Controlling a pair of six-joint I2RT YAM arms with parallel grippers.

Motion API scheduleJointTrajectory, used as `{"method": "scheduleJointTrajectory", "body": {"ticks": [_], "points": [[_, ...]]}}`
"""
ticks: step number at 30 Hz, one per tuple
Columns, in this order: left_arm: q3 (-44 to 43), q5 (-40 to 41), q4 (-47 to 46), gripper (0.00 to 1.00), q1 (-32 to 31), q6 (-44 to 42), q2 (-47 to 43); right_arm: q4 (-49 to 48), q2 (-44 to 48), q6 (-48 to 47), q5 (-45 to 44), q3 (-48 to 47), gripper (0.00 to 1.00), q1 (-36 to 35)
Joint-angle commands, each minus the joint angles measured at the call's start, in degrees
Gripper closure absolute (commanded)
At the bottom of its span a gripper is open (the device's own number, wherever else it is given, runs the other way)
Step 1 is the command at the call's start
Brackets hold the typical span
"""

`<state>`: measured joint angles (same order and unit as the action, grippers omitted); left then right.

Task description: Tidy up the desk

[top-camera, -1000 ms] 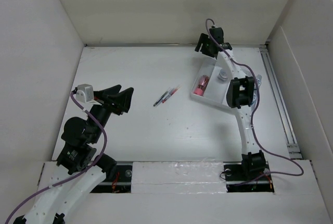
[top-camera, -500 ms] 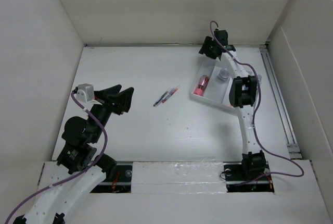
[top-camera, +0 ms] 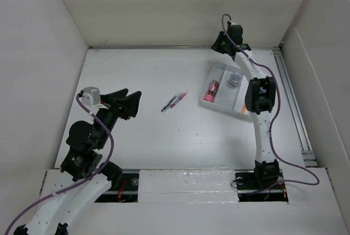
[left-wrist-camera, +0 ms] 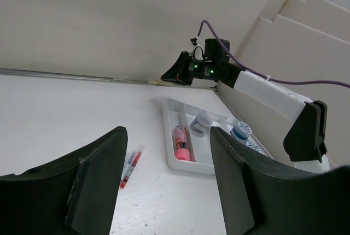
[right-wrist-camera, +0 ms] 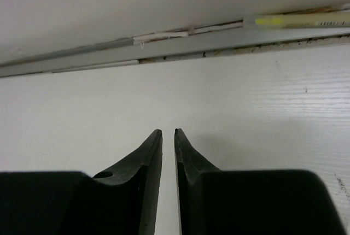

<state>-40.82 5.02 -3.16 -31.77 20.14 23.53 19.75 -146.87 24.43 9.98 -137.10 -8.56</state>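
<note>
The desk (top-camera: 164,142) is a white tabletop between white panel walls. Two pens (top-camera: 175,101) lie together near its middle, also in the left wrist view as pens (left-wrist-camera: 131,166). My left gripper (top-camera: 133,94) hovers left of them, open and empty, jaws wide apart (left-wrist-camera: 168,131). My right gripper (top-camera: 219,45) reaches to the back wall beyond the white tray (top-camera: 223,108). Its jaws (right-wrist-camera: 168,131) stand almost together, a thin slit between them, nothing in it. A yellow pen (right-wrist-camera: 295,21) lies along the wall's groove ahead of it.
The tray's rim (left-wrist-camera: 167,131) encloses a pink item (top-camera: 211,88) and a small grey jar (top-camera: 234,79). A blue-lidded jar (left-wrist-camera: 240,130) sits at its right end. A metal rail (top-camera: 292,104) runs along the right wall.
My right gripper has risen a little at the back wall and its jaws have closed from wide apart to a thin slit. The left arm has not moved.
</note>
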Motion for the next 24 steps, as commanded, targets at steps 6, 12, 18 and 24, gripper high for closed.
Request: {"method": "scheduleJointTrajectory", "body": {"ticks": [6,12,18,24], "points": [[-0.23,0.43,-2.12,0.42,-0.14,-0.63,0.64,-9.89,12.90,0.63,6.98,15.08,0.82,-3.03],[-0.05,-0.27,-2.20,0.42,-0.14,-0.37,0.55,-21.31,35.45,-0.17,1.81,42.75,0.75,-15.23],[0.12,-0.71,-2.29,0.42,-0.14,-0.10,0.64,-30.03,49.91,5.72,-6.09,69.93,0.39,-26.32],[-0.14,-0.71,-2.12,0.42,-0.14,-0.19,1.17,-26.17,50.99,9.15,-14.70,76.63,0.36,-32.22]]}}
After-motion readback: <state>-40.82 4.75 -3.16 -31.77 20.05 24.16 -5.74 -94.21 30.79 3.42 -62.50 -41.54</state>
